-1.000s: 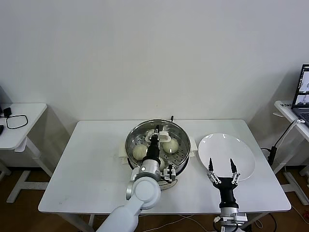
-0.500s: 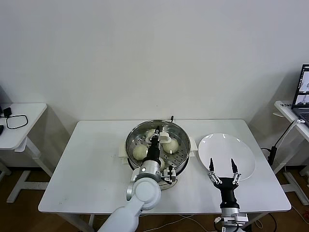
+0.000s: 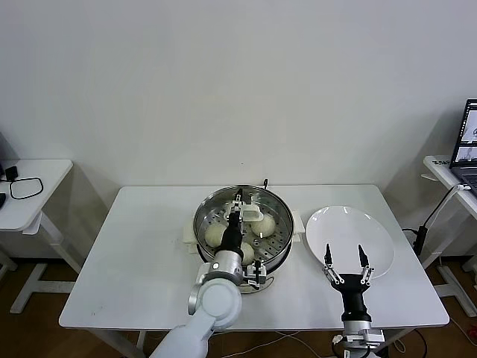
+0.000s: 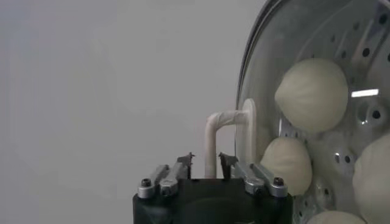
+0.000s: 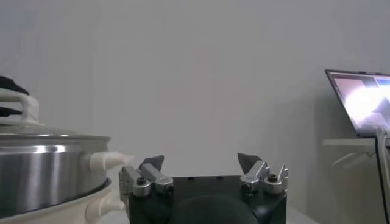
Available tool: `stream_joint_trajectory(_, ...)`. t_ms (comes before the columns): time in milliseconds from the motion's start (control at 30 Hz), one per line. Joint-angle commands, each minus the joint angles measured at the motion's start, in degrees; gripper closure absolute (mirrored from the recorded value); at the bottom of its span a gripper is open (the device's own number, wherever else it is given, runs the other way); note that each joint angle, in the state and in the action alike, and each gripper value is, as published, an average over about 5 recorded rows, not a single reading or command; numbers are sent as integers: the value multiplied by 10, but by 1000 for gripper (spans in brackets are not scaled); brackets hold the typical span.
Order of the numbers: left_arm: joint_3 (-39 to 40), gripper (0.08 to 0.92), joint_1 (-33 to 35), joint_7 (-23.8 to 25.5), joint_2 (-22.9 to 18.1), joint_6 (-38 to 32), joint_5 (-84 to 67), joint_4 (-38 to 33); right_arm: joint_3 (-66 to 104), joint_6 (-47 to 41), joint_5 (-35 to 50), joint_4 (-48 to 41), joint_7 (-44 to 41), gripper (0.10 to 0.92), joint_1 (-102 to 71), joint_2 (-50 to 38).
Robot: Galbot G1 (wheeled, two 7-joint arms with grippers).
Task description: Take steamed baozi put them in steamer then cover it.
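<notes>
The steamer (image 3: 277, 242) stands mid-table with the glass cover (image 3: 274, 207) resting on it; it also shows in the right wrist view (image 5: 49, 167). Several baozi (image 3: 215, 235) lie inside on the perforated tray, seen through the glass in the left wrist view (image 4: 312, 94). My left gripper (image 3: 235, 212) is above the cover. Its fingers straddle the cover's white handle (image 4: 220, 119) with a small gap on each side, so the gripper (image 4: 206, 158) is open. My right gripper (image 3: 344, 257) is open and empty at the table's front, near the plate.
A flat white plate (image 3: 350, 239) lies right of the steamer. A small side table with a cable (image 3: 26, 186) stands at far left. A laptop (image 5: 359, 100) sits on a stand at far right.
My left arm has hardly moved, but its fingers have opened around the cover's handle. The cover and right arm have hardly moved.
</notes>
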Motion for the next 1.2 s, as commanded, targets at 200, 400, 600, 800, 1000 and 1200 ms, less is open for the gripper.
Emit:
stream_joint_trajectory(200,-4,243,108,1,55,2,-61,-174,1,5,-1,-11,-1,203,7,-2)
stream_joint_trajectory(400,-55,179,178,-78,63,-38,-160,-264,-1,7,-6,-18,0,203,10,-2)
stream_joint_trajectory(600,-191,177,271,-220,31,-240,-471,-302,-1,-8,-3,1,-1,203,2,-3)
stream_joint_trajectory(800,-327,177,312,-223,-19,-309,-729,-258,3,-54,7,45,-5,203,-17,-8)
stream_joint_trajectory(1000,-387,177,318,-179,-48,-366,-762,-167,8,-73,22,77,-11,203,-28,-9)
stream_joint_trajectory(1200,-406,177,324,-154,-52,-391,-781,-111,13,-96,27,108,-11,203,-35,-13)
